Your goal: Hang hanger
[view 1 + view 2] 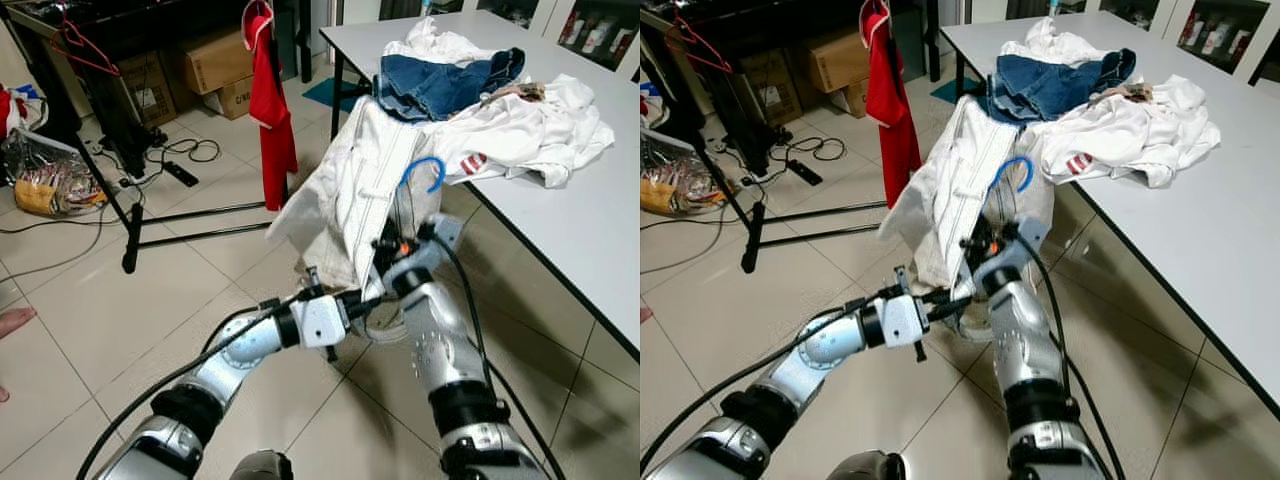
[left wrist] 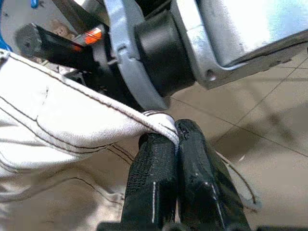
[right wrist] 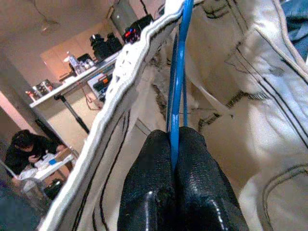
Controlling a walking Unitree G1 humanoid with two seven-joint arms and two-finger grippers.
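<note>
Left eye view shows a big white table [image 1: 580, 230] on the right with a heap of clothes [image 1: 480, 100] on its far end. White trousers hang from the grippers beside the table's near left edge. A blue hanger [image 3: 177, 72] sits inside them, hook [image 1: 428, 170] poking out. The right gripper [image 3: 175, 144] is squeezed tight on the hanger. The left gripper [image 2: 175, 139] pinches the trousers' edge, just left of it.

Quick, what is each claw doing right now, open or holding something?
Left claw: closed, pinching the edge of the white garment.
Right claw: closed on the blue hanger.
</note>
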